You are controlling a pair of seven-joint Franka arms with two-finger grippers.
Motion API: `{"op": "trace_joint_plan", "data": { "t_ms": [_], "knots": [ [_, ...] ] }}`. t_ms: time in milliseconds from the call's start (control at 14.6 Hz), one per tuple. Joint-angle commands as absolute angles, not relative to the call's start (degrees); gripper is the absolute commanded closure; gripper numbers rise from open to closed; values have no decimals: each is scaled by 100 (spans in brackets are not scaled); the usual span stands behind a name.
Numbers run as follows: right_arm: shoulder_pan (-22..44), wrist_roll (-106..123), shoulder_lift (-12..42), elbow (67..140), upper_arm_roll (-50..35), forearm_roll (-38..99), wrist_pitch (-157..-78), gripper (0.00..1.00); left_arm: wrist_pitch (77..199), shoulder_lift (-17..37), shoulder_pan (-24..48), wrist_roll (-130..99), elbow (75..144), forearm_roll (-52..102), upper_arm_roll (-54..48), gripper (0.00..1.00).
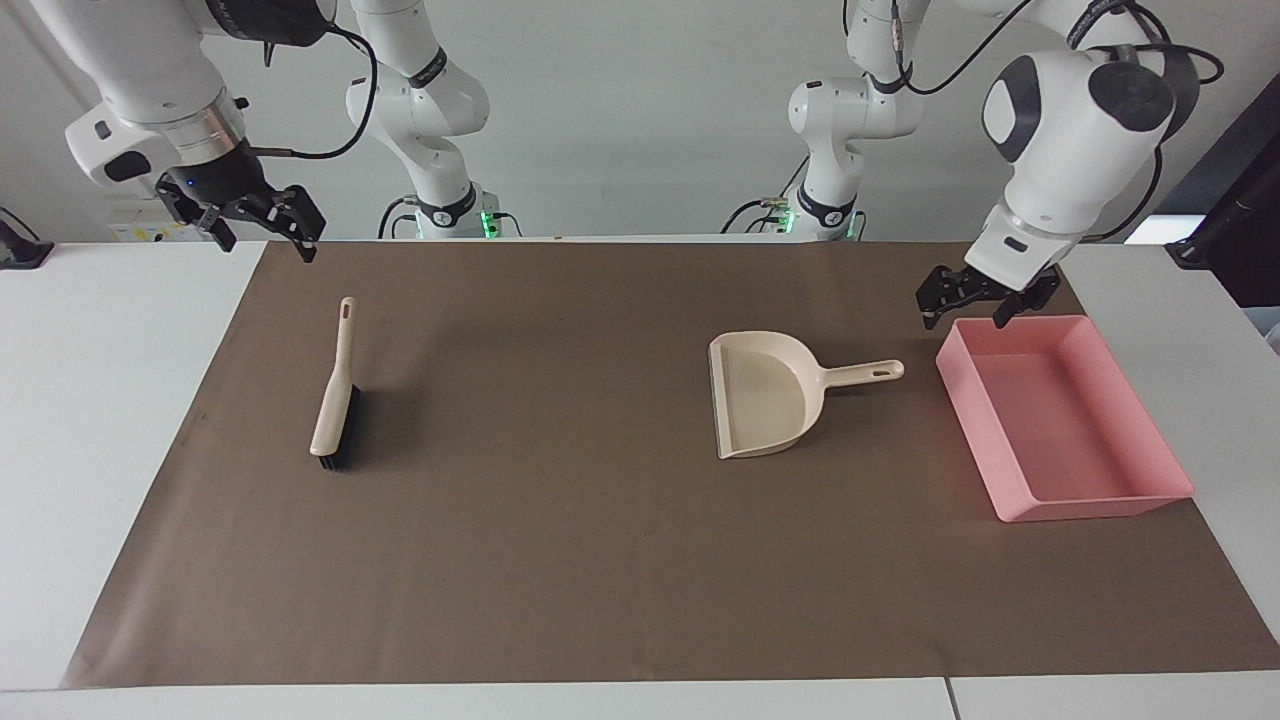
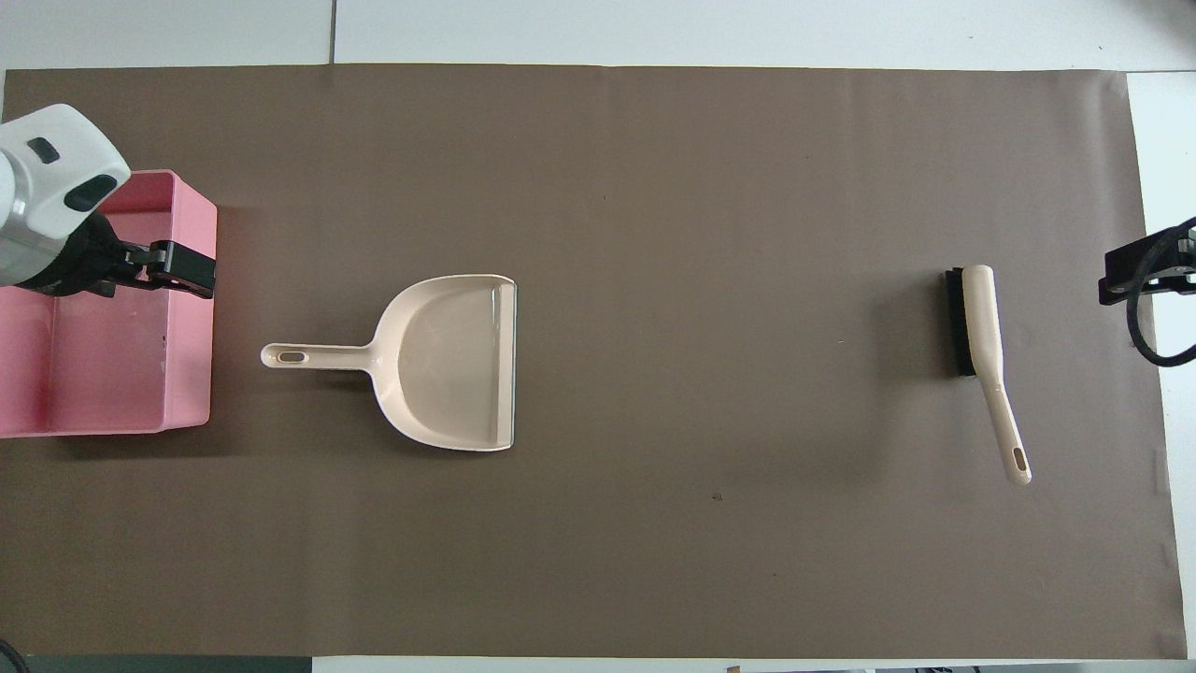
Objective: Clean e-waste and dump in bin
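Beige dustpan (image 1: 760, 395) lying on brown mat (image 1: 560, 560); brush (image 1: 335, 400) well apart.

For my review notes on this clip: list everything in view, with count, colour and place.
Mat: one, brown, covering the white table.
Brush: one, beige with black bristles, on the mat toward the right arm's end.
Dustpan: one, beige, empty, on the mat beside the bin.
Bin: one, pink, at the left arm's end.
E-waste: none that I can make out.
Left hand: open, above the bin's edge.
Right hand: open, raised over the mat's edge.
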State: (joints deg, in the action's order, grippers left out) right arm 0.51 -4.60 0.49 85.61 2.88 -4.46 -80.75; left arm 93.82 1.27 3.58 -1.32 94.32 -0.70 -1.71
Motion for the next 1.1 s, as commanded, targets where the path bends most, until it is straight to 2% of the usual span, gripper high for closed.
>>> {"op": "trace_joint_plan", "data": {
  "t_ms": [0, 137, 274, 479, 684, 821, 1027],
  "knots": [
    [44, -396, 26, 8569, 281, -360, -8069, 0, 8852, 194, 211, -211, 8773, 114, -123, 1],
    [44, -448, -218, 8892, 281, -212, -7998, 0, 8562, -34, 220, -202, 8806, 114, 95, 1],
    [44, -431, -561, 9394, 281, -123, -8243, 0, 8508, -263, 228, -220, 9060, 123, 149, 1],
    [35, -369, -545, 9334, 281, -88, -8279, 0, 8499, -545, 229, -220, 9378, 114, 141, 1],
    [61, -422, -545, 9316, 273, -70, -8288, 0, 8325, -387, 220, -123, 9063, 61, 149, 1],
    [62, -422, -545, 9316, 272, 52, -8279, 0, 7780, 7, 220, -106, 8520, 79, 149, 1],
    [44, -396, -554, 9325, 281, 123, -8279, 0, 7787, 35, 54, -36, 8411, 106, 176, 1]
  ]
}}
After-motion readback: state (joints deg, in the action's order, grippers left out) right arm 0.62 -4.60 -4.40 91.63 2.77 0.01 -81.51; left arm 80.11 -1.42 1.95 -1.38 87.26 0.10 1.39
